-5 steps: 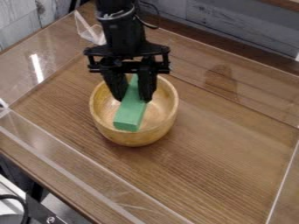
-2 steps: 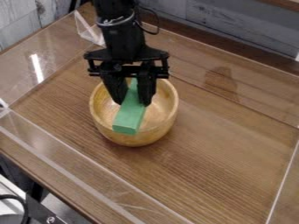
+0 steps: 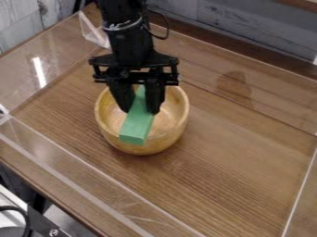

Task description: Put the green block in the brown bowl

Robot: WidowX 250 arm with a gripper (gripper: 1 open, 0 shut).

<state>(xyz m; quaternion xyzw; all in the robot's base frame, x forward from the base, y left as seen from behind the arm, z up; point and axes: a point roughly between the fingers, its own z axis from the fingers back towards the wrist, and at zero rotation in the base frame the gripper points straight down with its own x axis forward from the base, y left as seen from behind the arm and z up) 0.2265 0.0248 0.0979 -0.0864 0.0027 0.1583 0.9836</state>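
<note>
Green block (image 3: 137,124) tilted over the brown bowl (image 3: 176,123), lower end resting on the near rim, upper end clamped between the black fingers (image 3: 126,93) of the downward-pointing gripper (image 3: 139,95). Bowl stands on the wooden counter (image 3: 235,157).

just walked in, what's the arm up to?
The single arm's gripper points straight down over the brown bowl on the wooden table, shut on the upper end of the green block. The block is tilted, its lower end over the bowl's front rim. So the block is over the bowl but not yet released.
</note>
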